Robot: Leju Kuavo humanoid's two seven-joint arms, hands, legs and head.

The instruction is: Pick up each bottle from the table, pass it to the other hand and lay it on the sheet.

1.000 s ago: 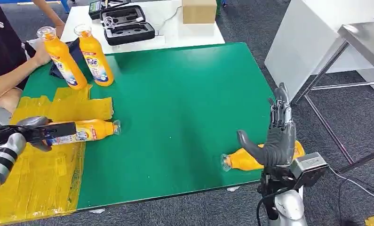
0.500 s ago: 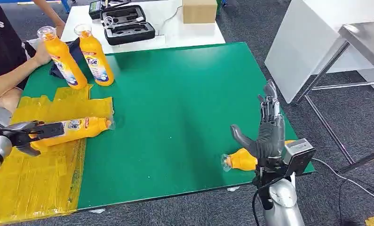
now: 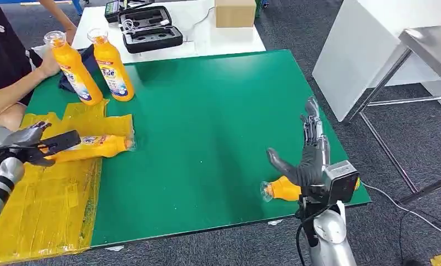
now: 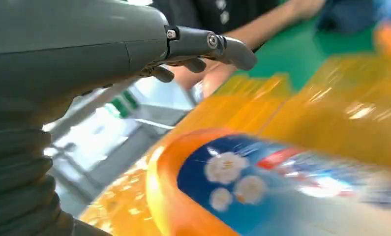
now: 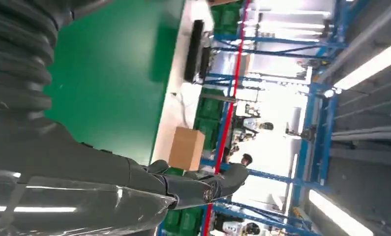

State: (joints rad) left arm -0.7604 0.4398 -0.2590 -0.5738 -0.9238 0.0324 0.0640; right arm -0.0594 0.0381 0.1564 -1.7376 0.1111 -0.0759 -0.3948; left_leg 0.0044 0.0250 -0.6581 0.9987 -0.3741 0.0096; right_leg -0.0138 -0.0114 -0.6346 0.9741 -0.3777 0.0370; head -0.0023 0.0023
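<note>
Your left hand (image 3: 32, 145) has carried its bottle (image 3: 99, 146) onto the yellow sheet (image 3: 46, 205), released it and is rising away, fingers open; your right hand (image 3: 309, 158), open and empty, has moved above the next bottle (image 3: 282, 188) at the table's (image 3: 207, 122) edge.

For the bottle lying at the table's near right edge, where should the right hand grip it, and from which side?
Probably around the wide body, coming down from above. The bottle lies on its side on the table, cap pointing left toward the middle, its body partly hidden behind the right hand. The neck tapers and looks too thin to hold steadily. The hand, fingers spread, is already over the body.
</note>
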